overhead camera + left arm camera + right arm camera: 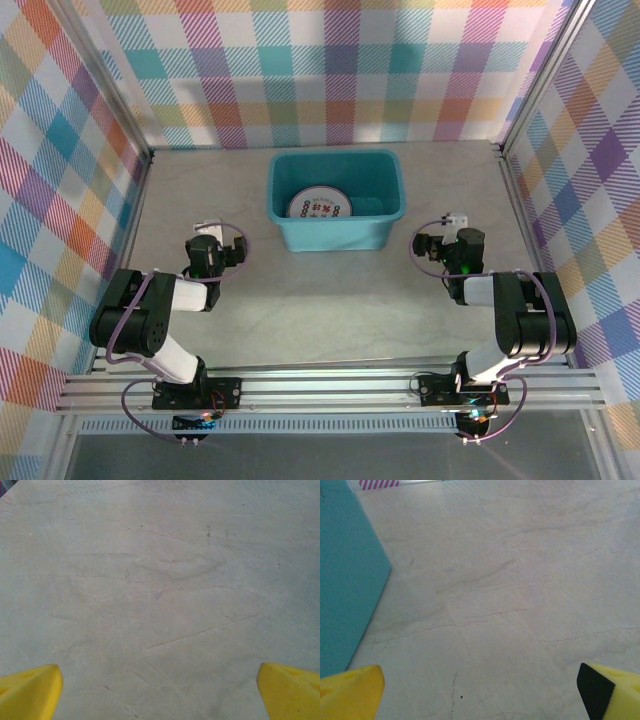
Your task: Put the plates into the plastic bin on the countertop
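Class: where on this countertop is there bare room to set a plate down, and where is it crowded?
Bare: the countertop between the left arm and right arm, in front of the plastic bin; also strips either side of it. Crowded: inside it, where a plate lies.

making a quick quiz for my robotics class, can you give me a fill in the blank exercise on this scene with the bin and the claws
1. The plate lies ____ the plastic bin.
2. The left claw and the right claw both have jaws that stand ____.
3. The left claw's fingertips are coloured ____.
4. In the right wrist view, the plastic bin's wall stands at the picture's ____ edge.
Missing words: inside; open; yellow; left.
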